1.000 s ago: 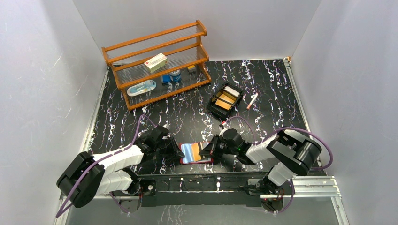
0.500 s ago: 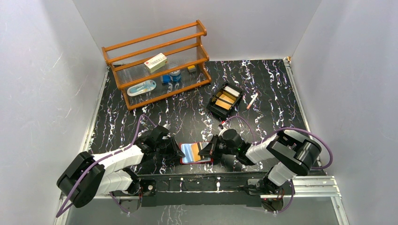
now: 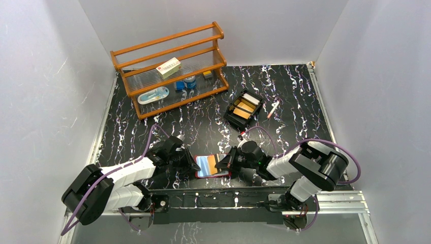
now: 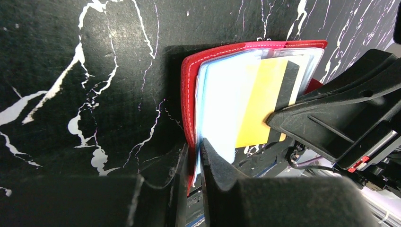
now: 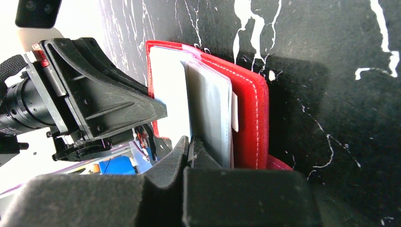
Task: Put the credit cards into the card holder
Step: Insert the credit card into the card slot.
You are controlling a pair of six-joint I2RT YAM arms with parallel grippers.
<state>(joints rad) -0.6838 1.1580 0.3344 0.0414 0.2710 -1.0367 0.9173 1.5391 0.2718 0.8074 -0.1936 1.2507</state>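
Checking in from the remote station, overhead view first: black marbled table (image 3: pixel 295 101), with a wooden rack (image 3: pixel 173 91) in the upper left of the frame and both arms reaching in from the bottom edge so they meet at lower center. The left gripper (image 4: pixel 194 147) comes in from the left, and in its own camera the jaws are nearly closed, clamped on the near edge of the wallet (image 4: pixel 189 94), with the red cover and the clear sleeves squeezed between the fingers. The right gripper (image 5: pixel 189 142) comes in from the right with its jaws squeezed fully together. From the left wrist view its finger sits right on the striped end of the orange card (image 4: pixel 262 104), so I read that as a pinch on the card, though its own camera only shows a thin sheet edge running into the fingertips. A black tray (image 3: pixel 227 118) sits right of center in the overhead frame, well apart from the wallet, and has more cards (image 3: pixel 244 113) in it, orange and white. The wallet lies open and flat on the table at lower center, between the two grippers, with the orange card lying over its pale sleeves. The small stuff: a cream box (image 3: pixel 168 67) on the rack's middle shelf, and a pen (image 3: pixel 273 108) just right of the tray.
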